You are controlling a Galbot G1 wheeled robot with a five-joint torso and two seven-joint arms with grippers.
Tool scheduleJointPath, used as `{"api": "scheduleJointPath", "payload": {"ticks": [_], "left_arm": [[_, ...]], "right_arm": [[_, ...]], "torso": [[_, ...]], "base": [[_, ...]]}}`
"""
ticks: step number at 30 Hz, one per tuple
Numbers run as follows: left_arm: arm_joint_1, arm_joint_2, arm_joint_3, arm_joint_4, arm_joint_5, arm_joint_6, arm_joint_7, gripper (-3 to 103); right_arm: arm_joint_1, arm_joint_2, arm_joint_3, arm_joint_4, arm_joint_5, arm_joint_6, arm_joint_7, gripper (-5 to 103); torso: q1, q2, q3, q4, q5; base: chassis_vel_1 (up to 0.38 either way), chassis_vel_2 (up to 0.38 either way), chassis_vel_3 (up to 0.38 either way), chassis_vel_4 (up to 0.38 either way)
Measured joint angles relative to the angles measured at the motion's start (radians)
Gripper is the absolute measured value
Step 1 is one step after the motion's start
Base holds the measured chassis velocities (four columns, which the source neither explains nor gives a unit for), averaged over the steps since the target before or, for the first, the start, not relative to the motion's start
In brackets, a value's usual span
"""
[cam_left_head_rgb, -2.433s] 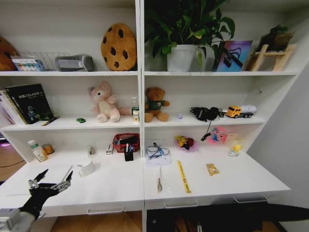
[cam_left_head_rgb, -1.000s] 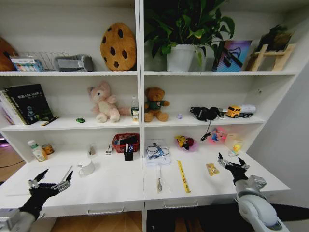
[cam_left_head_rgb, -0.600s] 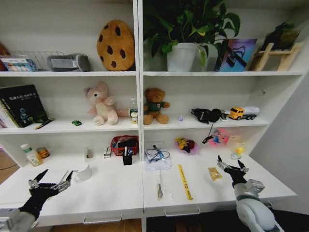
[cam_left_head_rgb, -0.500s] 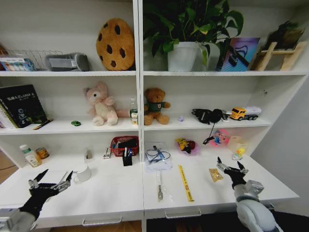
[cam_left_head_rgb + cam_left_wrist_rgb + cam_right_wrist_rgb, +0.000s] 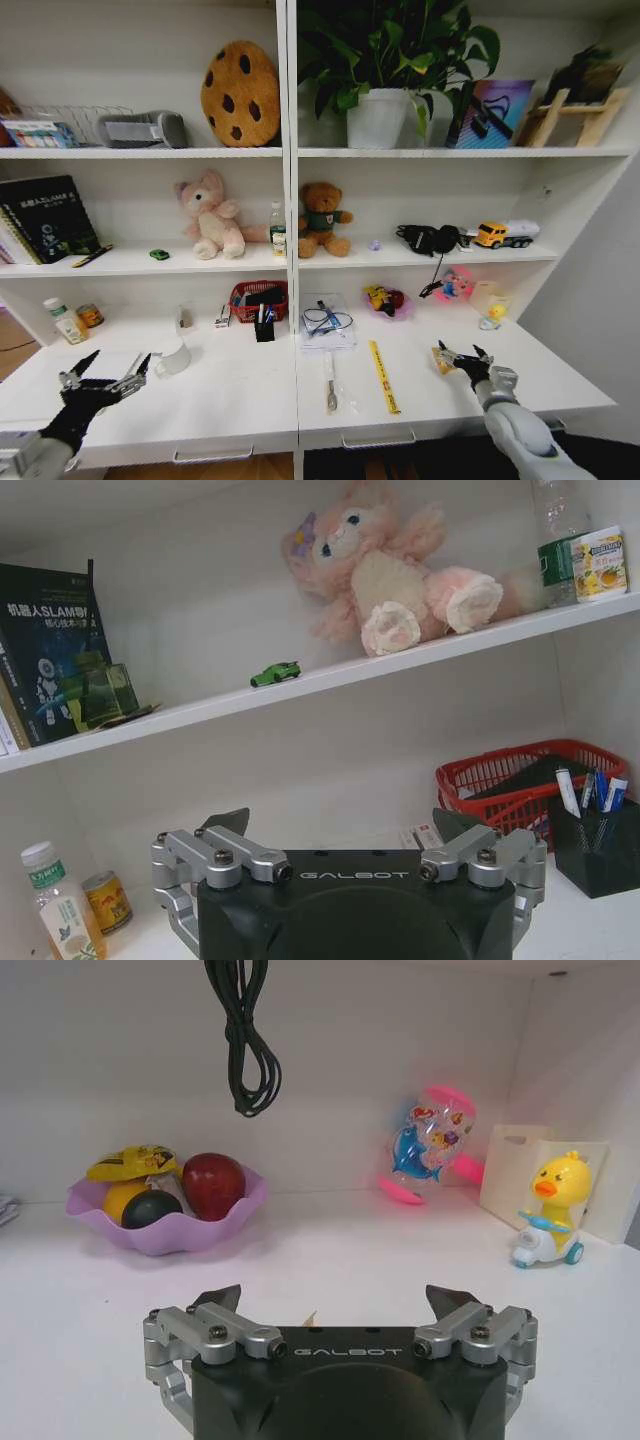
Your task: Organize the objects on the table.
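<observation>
On the white table [image 5: 240,395] stand a white mug [image 5: 176,356], a black pen cup [image 5: 264,325] with pens, a yellow ruler [image 5: 383,376] and a pen [image 5: 329,385]. A small bottle [image 5: 59,321] and a tin [image 5: 90,315] sit at the far left. A tiny green toy car [image 5: 159,254] rests on the shelf above. My left gripper [image 5: 100,378] hovers open over the table's left front, left of the mug. My right gripper [image 5: 462,357] is open just right of a small yellow packet [image 5: 441,357]. The left wrist view shows the left gripper [image 5: 342,823], the car [image 5: 276,673] and the pen cup [image 5: 598,845].
A red basket [image 5: 258,297] and a notebook with a cable [image 5: 328,325] lie at the back. A purple fruit bowl [image 5: 165,1222], pink toy [image 5: 430,1145] and yellow duck [image 5: 550,1210] stand ahead of the right gripper [image 5: 335,1297]. Plush toys, a plant and books fill the shelves.
The right arm rose into view over the table's right side, then moved left and low toward the yellow packet. The camera shifted slightly. The left gripper stayed put.
</observation>
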Motion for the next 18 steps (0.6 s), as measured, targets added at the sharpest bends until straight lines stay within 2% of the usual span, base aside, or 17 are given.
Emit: {"api": "scheduleJointPath", "payload": {"ticks": [4,5,6,8,9,11,12,13,15,18], "left_arm": [[0.000,0.000,0.000,0.000,0.000,0.000,0.000,100],[0.000,0.000,0.000,0.000,0.000,0.000,0.000,100],[0.000,0.000,0.000,0.000,0.000,0.000,0.000,100],[0.000,0.000,0.000,0.000,0.000,0.000,0.000,100],[0.000,0.000,0.000,0.000,0.000,0.000,0.000,100],[0.000,0.000,0.000,0.000,0.000,0.000,0.000,100],[0.000,0.000,0.000,0.000,0.000,0.000,0.000,100],[0.000,0.000,0.000,0.000,0.000,0.000,0.000,100],[0.000,0.000,0.000,0.000,0.000,0.000,0.000,100],[0.000,0.000,0.000,0.000,0.000,0.000,0.000,100]], "right_arm": [[0.013,0.004,-0.018,-0.020,0.000,-0.005,-0.015,102],[0.013,0.008,-0.021,-0.023,-0.005,-0.005,-0.019,98],[0.013,0.008,-0.021,-0.023,-0.005,-0.005,-0.019,98],[0.009,0.013,-0.021,-0.024,-0.012,-0.005,-0.020,88],[0.009,0.013,-0.021,-0.024,-0.012,-0.005,-0.020,88],[0.001,0.018,-0.021,-0.031,-0.034,0.003,-0.029,78],[0.001,0.018,-0.021,-0.031,-0.034,0.003,-0.029,78],[-0.002,0.021,-0.021,-0.032,-0.042,0.006,-0.031,66],[-0.003,0.023,-0.021,-0.032,-0.045,0.007,-0.031,66],[-0.002,0.027,-0.021,-0.039,-0.048,0.010,-0.032,50]], "torso": [[0.000,0.000,0.000,-0.0001,0.0000],[0.000,0.000,0.000,-0.0001,0.0002],[0.000,0.000,0.000,-0.0001,0.0002],[0.000,0.000,0.000,-0.0001,-0.0001],[0.000,0.000,0.000,-0.0001,-0.0001],[0.000,0.000,0.000,-0.0002,0.0001],[0.000,0.000,0.000,-0.0002,0.0001],[0.000,0.000,0.000,-0.0002,0.0000],[0.000,0.000,0.000,-0.0002,0.0000],[0.000,0.000,0.000,-0.0002,0.0000]], "base": [[0.000,0.000,0.000,0.000],[0.000,0.000,0.000,0.000],[0.000,0.000,0.000,0.000],[0.000,0.000,0.000,0.000],[0.000,0.000,0.000,0.000],[0.000,0.000,0.000,0.000],[0.000,0.000,0.000,0.000],[0.000,0.000,0.000,0.000],[0.000,0.000,0.000,0.000],[0.000,0.000,0.000,0.000]]}}
